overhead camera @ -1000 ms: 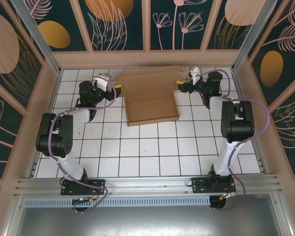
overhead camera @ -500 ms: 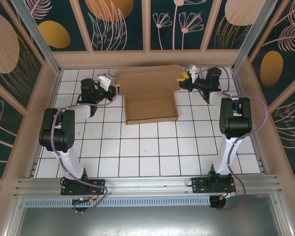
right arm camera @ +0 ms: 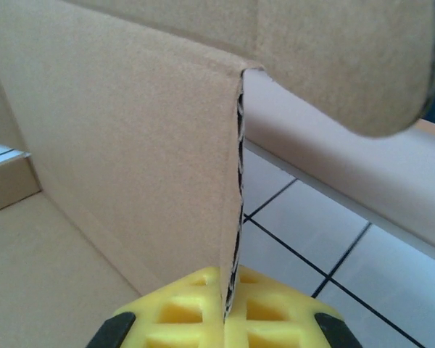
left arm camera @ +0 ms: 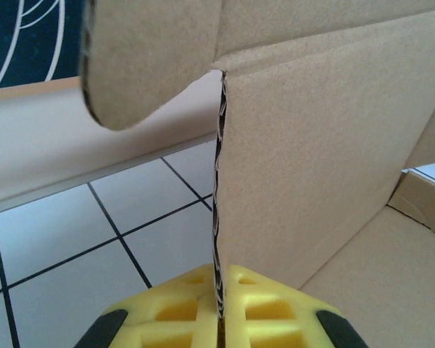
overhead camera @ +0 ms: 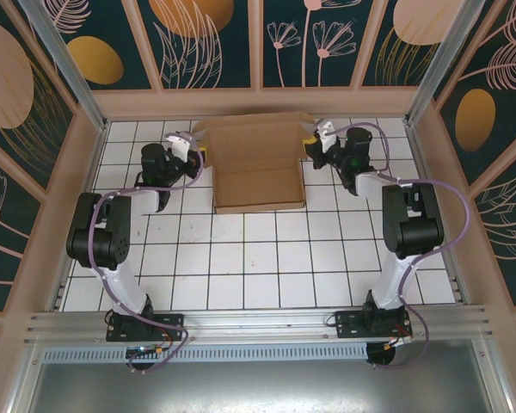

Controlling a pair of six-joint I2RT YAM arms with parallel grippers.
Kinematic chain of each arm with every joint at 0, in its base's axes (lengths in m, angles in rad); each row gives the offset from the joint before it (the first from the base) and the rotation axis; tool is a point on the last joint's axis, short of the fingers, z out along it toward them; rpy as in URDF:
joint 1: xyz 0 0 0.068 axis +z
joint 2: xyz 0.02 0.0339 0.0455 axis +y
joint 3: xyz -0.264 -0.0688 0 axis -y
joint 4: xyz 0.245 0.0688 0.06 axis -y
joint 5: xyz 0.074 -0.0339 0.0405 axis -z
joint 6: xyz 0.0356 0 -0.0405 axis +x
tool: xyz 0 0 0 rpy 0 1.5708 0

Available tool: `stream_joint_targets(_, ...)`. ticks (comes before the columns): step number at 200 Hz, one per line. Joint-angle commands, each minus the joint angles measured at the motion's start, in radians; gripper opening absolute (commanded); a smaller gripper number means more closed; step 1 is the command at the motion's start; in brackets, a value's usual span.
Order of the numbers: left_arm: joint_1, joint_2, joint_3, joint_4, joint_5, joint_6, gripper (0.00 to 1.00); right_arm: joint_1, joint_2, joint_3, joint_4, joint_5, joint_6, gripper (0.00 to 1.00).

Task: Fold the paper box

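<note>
The paper box (overhead camera: 256,168) is a brown corrugated cardboard piece lying at the back middle of the white tiled floor. Its two side walls stand up on edge. My left gripper (overhead camera: 203,152) is shut on the left side wall (left arm camera: 304,167); the wall's cut edge runs down between the yellow fingers (left arm camera: 174,312). My right gripper (overhead camera: 308,143) is shut on the right side wall (right arm camera: 130,152) in the same way, between its yellow fingers (right arm camera: 275,312). A rounded flap (left arm camera: 145,51) hangs above the left wall's far end, and another rounded flap (right arm camera: 348,58) above the right wall's.
The beige back wall rail (overhead camera: 258,103) runs close behind the box. Side walls of the enclosure stand left (overhead camera: 77,172) and right (overhead camera: 434,163). White tiles (overhead camera: 258,258) stretch between the box and the arm bases (overhead camera: 146,325).
Both grippers went from open to shut on the box's side walls. The side walls stayed upright, and the box shifted slightly left and toward the back.
</note>
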Motion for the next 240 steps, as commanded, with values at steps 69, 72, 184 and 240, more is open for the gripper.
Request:
stream_joint_targets(69, -0.156, -0.067, -0.074, 0.097, -0.252, -0.296, 0.2, 0.224, -0.109, -0.116, 0.094, 0.518, 0.386, 0.0)
stream_joint_targets(72, -0.159, -0.067, -0.076, 0.099, -0.253, -0.301, 0.2, 0.23, -0.108, -0.117, 0.094, 0.526, 0.392, 0.0)
stream_joint_targets(184, -0.205, -0.13, -0.26, 0.226, -0.267, -0.416, 0.19, 0.397, -0.158, -0.26, 0.274, 0.858, 0.574, 0.0)
stream_joint_targets(240, -0.237, -0.158, -0.351, 0.239, -0.303, -0.441, 0.1, 0.451, -0.14, -0.363, 0.349, 0.923, 0.601, 0.0)
